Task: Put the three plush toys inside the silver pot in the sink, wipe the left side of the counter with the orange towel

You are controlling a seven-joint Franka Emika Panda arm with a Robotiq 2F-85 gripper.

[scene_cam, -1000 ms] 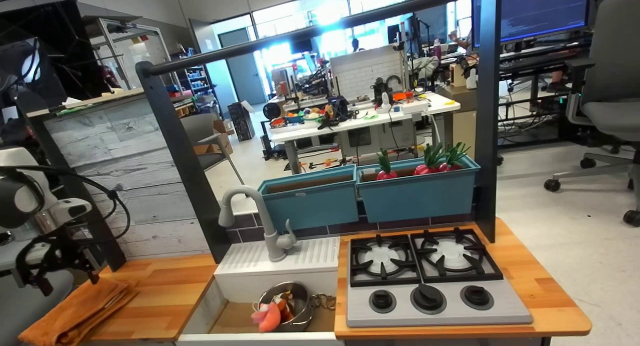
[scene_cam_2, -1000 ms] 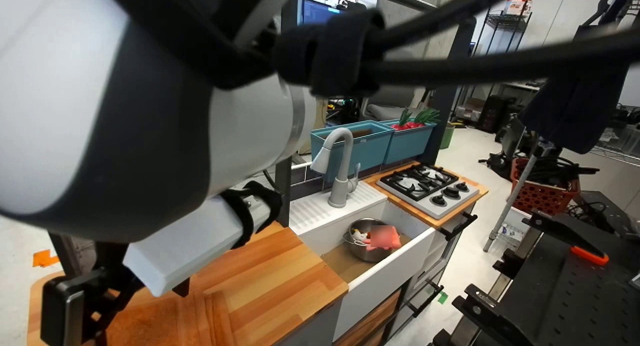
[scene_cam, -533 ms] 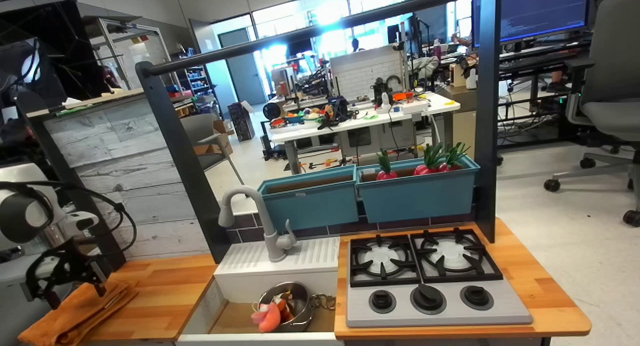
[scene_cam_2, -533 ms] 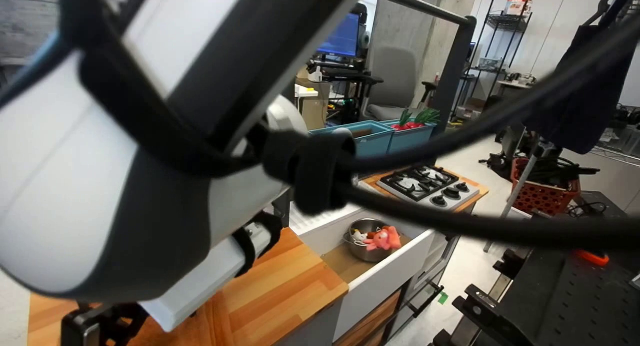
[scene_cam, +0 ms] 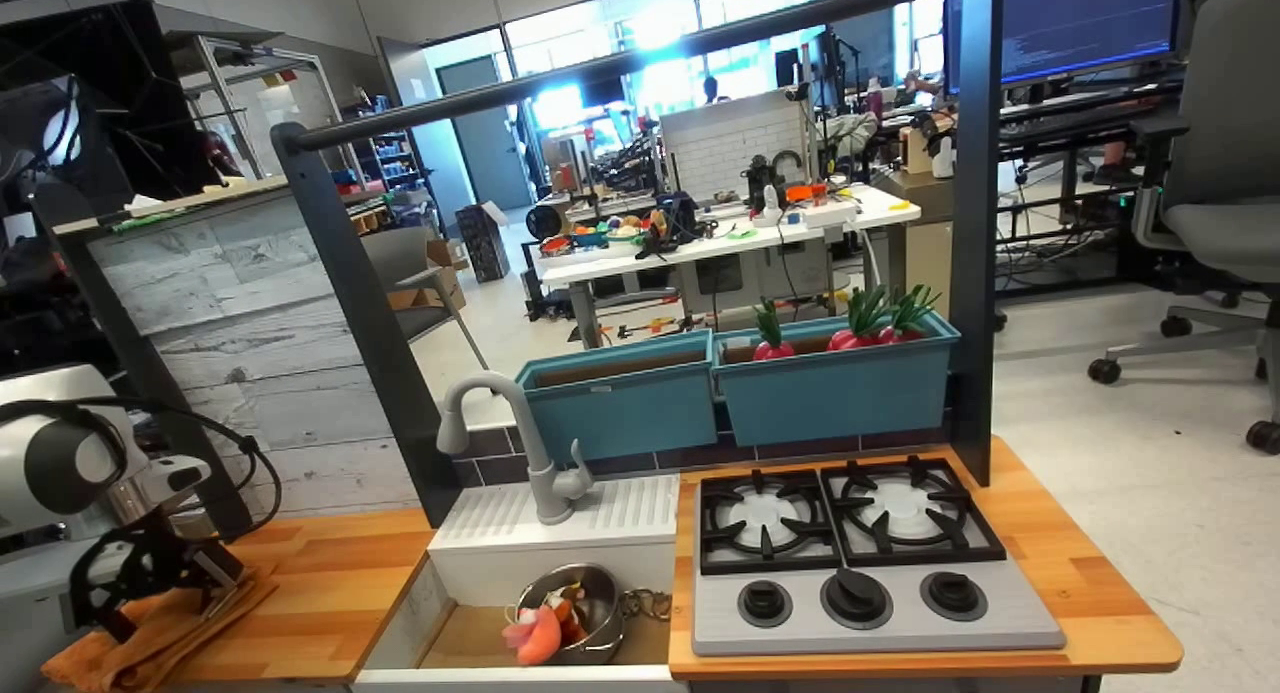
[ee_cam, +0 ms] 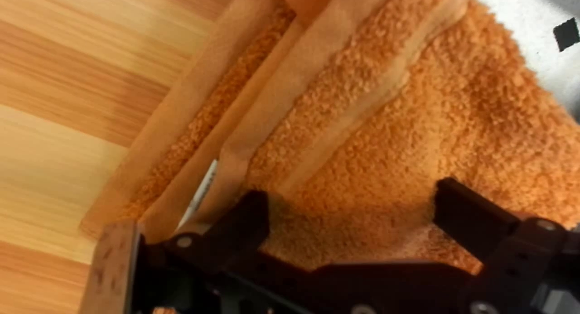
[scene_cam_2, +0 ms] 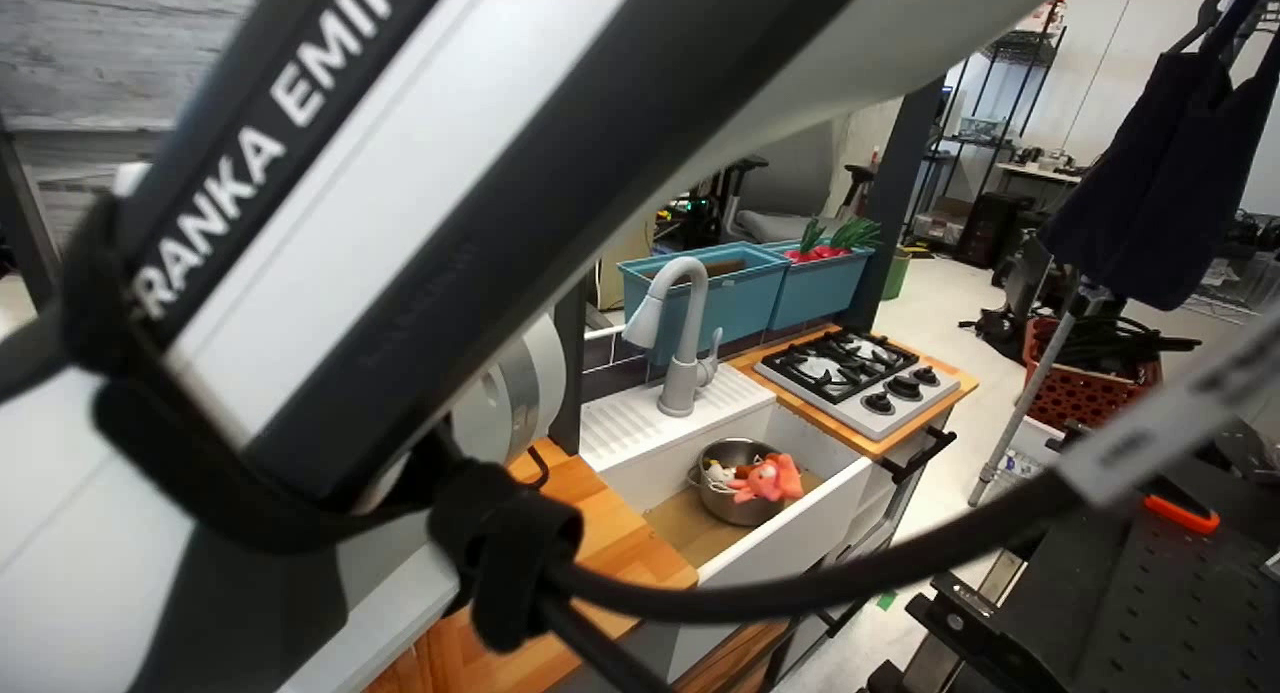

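Note:
The folded orange towel point(scene_cam: 150, 658) lies on the left end of the wooden counter point(scene_cam: 330, 583). My gripper point(scene_cam: 168, 615) is open and low over it, with its fingers apart at or just above the cloth. In the wrist view the towel point(ee_cam: 362, 137) shows between and beyond the open fingertips point(ee_cam: 353, 195); contact is hard to tell. The silver pot point(scene_cam: 603, 601) stands in the white sink point(scene_cam: 510, 573). A pinkish plush toy point(scene_cam: 536, 635) hangs over the pot's rim, with an orange-red toy point(scene_cam: 572, 625) inside. The pot point(scene_cam_2: 738, 508) and pinkish toy point(scene_cam_2: 770, 478) also show in an exterior view.
The grey faucet point(scene_cam: 520, 443) rises behind the sink. The stove point(scene_cam: 860, 563) is on its right, with teal planters point(scene_cam: 620, 403) behind. A dark upright post point(scene_cam: 350, 313) stands behind the left counter. The arm point(scene_cam_2: 450, 223) and its cable hide much of the left counter.
My gripper has come down and slightly right onto the towel area, fingers still apart. The towel looks a little pressed or rumpled under it. The toys and pot have not moved.

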